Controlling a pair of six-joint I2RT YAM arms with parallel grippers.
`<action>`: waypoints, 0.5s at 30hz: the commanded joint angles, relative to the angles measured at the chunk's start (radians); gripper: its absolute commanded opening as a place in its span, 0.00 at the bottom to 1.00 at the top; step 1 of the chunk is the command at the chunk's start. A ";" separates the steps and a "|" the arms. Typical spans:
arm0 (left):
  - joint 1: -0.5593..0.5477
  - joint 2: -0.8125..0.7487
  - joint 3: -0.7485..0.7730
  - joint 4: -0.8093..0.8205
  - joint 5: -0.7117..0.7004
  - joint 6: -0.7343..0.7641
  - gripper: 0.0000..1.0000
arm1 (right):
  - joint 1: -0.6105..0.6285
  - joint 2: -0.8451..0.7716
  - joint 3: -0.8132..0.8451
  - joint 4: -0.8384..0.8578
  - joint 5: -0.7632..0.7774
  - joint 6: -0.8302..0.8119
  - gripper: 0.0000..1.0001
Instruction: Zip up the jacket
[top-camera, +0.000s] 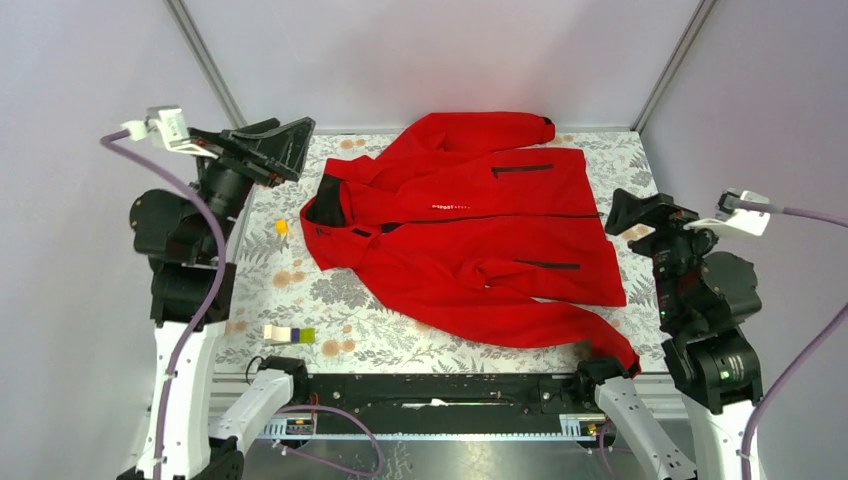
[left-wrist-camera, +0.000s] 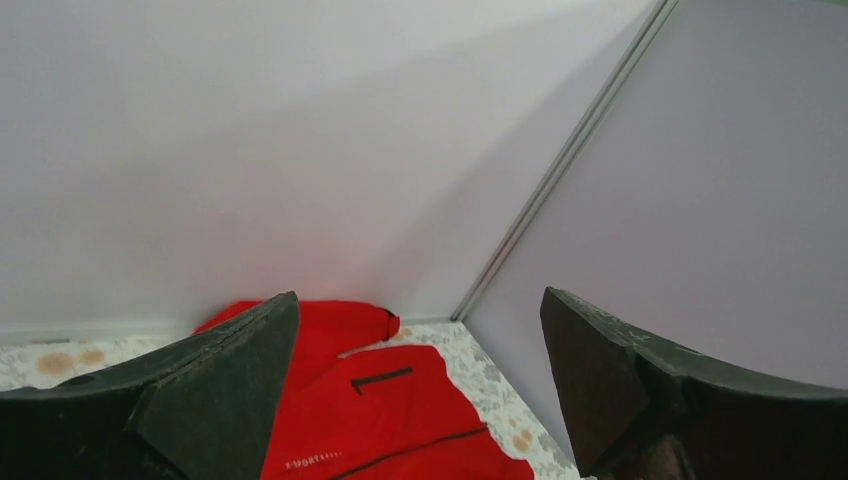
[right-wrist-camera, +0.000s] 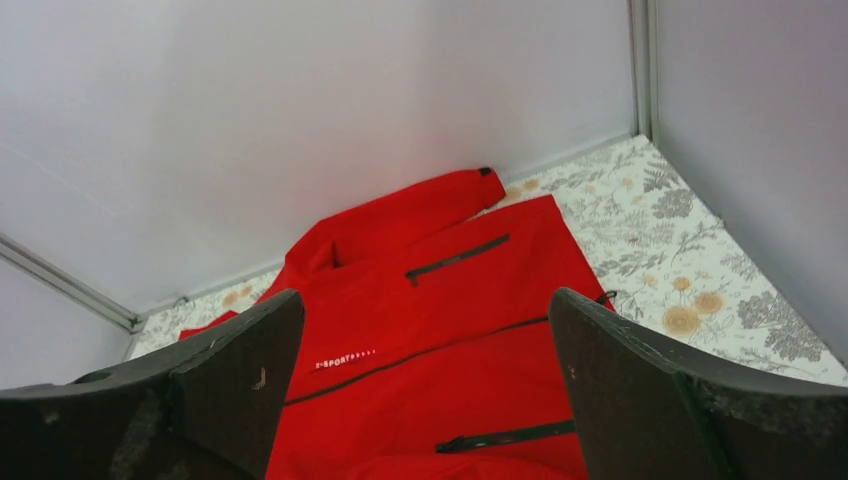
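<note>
The red jacket (top-camera: 470, 235) lies flat across the floral table, collar with black lining at the left, hem at the right. Its dark front zipper line runs left to right across the middle, with small white chest lettering above it and two dark pocket zippers. My left gripper (top-camera: 262, 148) is open and empty, raised above the table's left side, left of the collar. My right gripper (top-camera: 640, 215) is open and empty, raised at the right beside the hem. The jacket also shows in the left wrist view (left-wrist-camera: 390, 420) and the right wrist view (right-wrist-camera: 430, 330).
A small yellow piece (top-camera: 282, 227) lies left of the collar. A white, purple and green block (top-camera: 290, 334) lies near the front left. One sleeve (top-camera: 600, 345) reaches the near edge by the right arm's base. Grey walls enclose the table.
</note>
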 joint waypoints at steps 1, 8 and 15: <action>0.005 0.067 -0.037 0.087 0.090 -0.048 0.99 | -0.005 0.054 -0.064 0.078 -0.044 0.028 0.99; -0.038 0.175 -0.125 0.100 0.160 -0.117 0.99 | -0.005 0.196 -0.223 0.246 -0.195 0.074 0.99; -0.237 0.368 -0.147 0.047 0.163 -0.099 0.99 | -0.005 0.356 -0.399 0.446 -0.275 0.144 0.99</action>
